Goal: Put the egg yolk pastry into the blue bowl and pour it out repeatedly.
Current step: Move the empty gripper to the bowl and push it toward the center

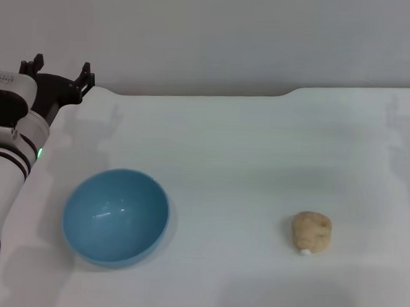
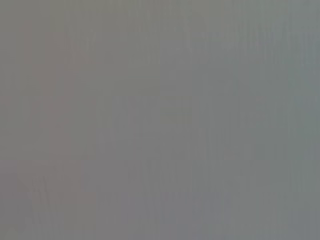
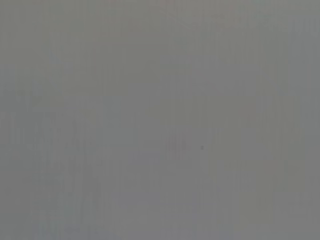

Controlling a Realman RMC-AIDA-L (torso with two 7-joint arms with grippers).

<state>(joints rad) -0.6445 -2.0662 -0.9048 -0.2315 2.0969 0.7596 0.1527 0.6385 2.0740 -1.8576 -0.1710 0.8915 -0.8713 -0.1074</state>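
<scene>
A white tabletop (image 1: 259, 155) fills most of the head view, smooth and matte, with faint soft shadows across it. Behind the tabletop's far edge, which steps up slightly toward the right, rises a plain pale grey wall (image 1: 216, 39). Both wrist views show only featureless grey.

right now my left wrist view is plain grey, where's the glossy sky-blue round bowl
Observer: The glossy sky-blue round bowl sits upright and empty on the white table, on the robot's left side.
Operator: and the lumpy tan pastry ball
Observer: The lumpy tan egg yolk pastry lies on the table well to the bowl's right, apart from it.
Operator: my left gripper
Observer: The left gripper is open near the table's far left corner, beyond the bowl, holding nothing.
</scene>
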